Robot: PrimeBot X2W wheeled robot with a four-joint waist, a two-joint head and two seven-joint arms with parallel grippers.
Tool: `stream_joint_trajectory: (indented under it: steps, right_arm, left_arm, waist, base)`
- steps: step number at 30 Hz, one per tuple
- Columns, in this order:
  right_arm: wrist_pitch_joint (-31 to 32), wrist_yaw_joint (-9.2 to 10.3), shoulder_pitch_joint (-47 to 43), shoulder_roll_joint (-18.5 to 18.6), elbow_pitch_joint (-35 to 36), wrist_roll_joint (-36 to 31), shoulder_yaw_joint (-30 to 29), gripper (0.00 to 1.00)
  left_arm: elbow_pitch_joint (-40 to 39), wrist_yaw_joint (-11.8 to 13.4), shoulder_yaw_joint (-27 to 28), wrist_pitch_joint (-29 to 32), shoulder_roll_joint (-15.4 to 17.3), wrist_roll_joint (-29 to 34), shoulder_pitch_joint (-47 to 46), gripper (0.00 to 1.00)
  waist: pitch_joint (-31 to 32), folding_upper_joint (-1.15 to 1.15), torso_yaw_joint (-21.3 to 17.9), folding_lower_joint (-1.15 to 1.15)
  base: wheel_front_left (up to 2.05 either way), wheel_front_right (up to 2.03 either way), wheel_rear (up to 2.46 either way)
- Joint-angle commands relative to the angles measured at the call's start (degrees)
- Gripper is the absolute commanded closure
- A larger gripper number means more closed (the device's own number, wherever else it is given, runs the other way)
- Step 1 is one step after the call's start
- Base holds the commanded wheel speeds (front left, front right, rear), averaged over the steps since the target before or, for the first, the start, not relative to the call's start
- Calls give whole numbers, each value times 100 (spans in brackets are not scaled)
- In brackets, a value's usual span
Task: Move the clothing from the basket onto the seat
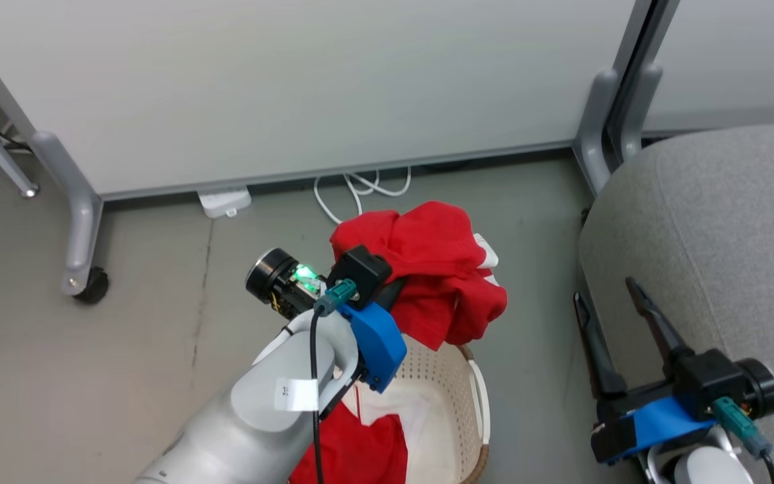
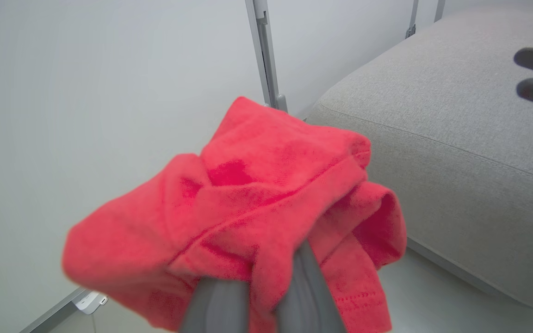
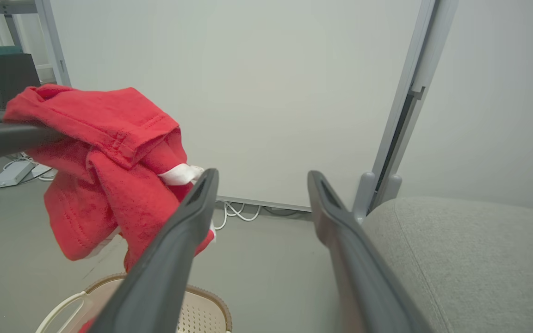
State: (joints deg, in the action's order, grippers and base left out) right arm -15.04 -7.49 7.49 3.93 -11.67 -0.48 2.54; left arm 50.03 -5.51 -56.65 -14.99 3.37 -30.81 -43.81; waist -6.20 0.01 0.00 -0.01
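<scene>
Red clothing (image 1: pixel 427 269) with white trim, cream basket (image 1: pixel 447 376), grey seat (image 1: pixel 729 222).

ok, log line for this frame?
left gripper: shut on red garment, over basket | right gripper: open, beside seat | more clothing in basket

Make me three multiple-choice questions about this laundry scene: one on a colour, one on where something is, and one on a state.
1. What colour is the sofa cushion?
A. grey
B. brown
C. blue

2. Where is the raised red garment?
A. lying on the cushion
B. held up over the basket
C. spread on the floor

3. How do the right fingers stand?
A. apart, with nothing between them
B. shut on the garment
C. shut on the basket's handle

Answers:
1 A: the cushion's fabric is plainly grey.
2 B: the left fingers pinch the garment, and it hangs above the basket's rim.
3 A: the right wrist view shows a wide, bare gap between them.
</scene>
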Motion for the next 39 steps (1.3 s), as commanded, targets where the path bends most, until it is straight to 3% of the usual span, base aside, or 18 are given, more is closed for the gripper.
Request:
stream_joint_trajectory:
  steps: [1,10,23,39]
  right_arm:
    - [-22,-1,-163,-2,-18,-27,30,0]
    - [-22,-1,-495,-31,-22,-23,61,0]
    - [-22,-1,-489,-55,66,-45,209,0]
    - [-22,-1,693,263,-179,-104,1507,0]
  left_arm:
    - [-72,17,69,-28,11,46,112,100]
    - [-443,-30,382,-29,2,228,236,100]
    - [-566,-83,608,-28,5,422,294,100]
    - [-672,-138,650,-29,-34,598,234,100]
  waist:
    - [281,-1,84,1]
    - [688,-1,192,1]
    - [776,-1,259,1]
    - [574,-1,376,1]
  base:
    - [0,0,0]
    - [0,0,0]
    - [0,0,0]
    - [0,0,0]
